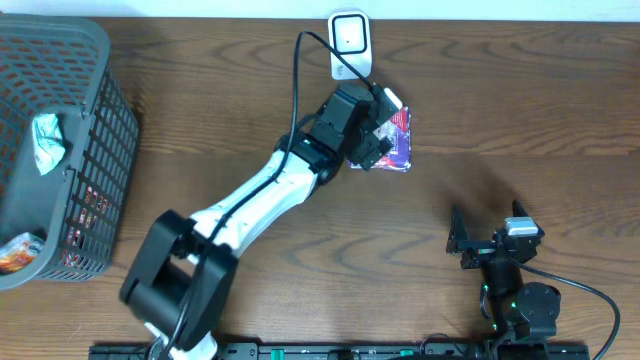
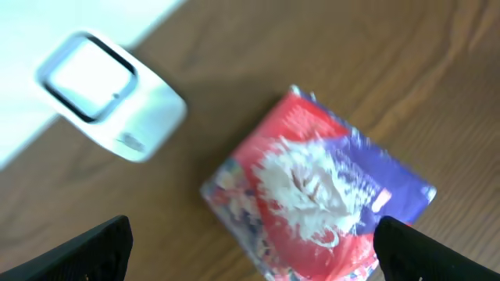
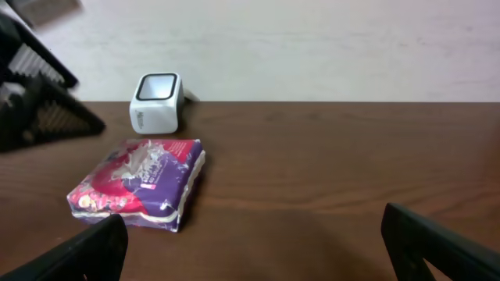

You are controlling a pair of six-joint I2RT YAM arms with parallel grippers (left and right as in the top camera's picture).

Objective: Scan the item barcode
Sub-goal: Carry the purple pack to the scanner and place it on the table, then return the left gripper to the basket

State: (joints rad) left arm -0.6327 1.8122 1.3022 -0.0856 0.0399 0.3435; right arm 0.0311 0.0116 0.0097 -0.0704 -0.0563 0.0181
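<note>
Red-and-purple soft plastic packet (image 2: 320, 195), found directly under wide-open left gripper (image 2: 254, 250), long axis slanted; right gripper (image 3: 254, 238), likewise wide, well apart.

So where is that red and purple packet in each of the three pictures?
Overhead: the packet lies in the upper middle, just below and right of the white scanner box.
Left wrist: the packet fills the centre and right, with the white scanner box at upper left.
Right wrist: the packet lies flat at lower left, with the white scanner box just behind it.
Shared landmark: the white scanner box.
</note>
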